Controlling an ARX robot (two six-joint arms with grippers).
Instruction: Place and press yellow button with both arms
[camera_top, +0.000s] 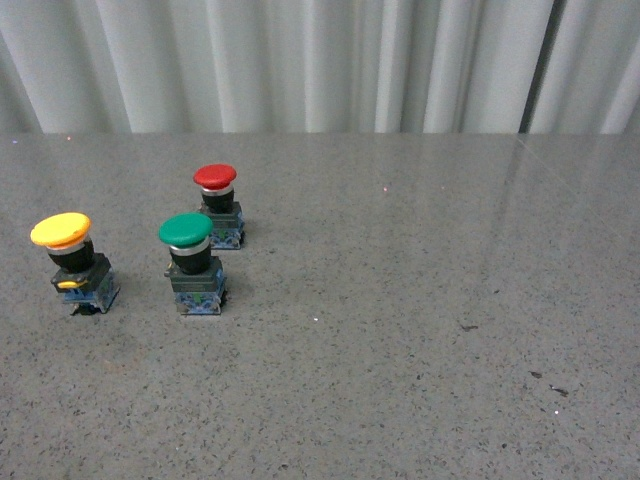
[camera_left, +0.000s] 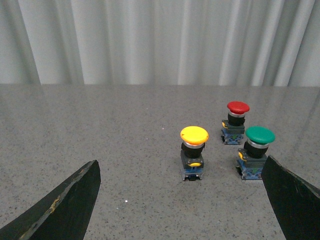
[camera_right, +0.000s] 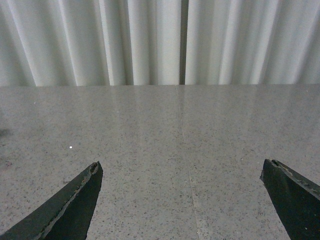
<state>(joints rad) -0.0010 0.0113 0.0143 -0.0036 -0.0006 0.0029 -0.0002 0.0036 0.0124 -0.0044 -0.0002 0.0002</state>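
Noted yellow button upright on left of table, just left of green button. Found left gripper spread wide, empty, facing the buttons; right gripper spread too, holding nothing.

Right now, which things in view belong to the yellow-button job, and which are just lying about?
Job: yellow button; left gripper, open; right gripper, open.
Lying about: green button; red button.

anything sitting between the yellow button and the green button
Nothing: in the front view only bare table top separates the yellow button and the green button; the left wrist view agrees.
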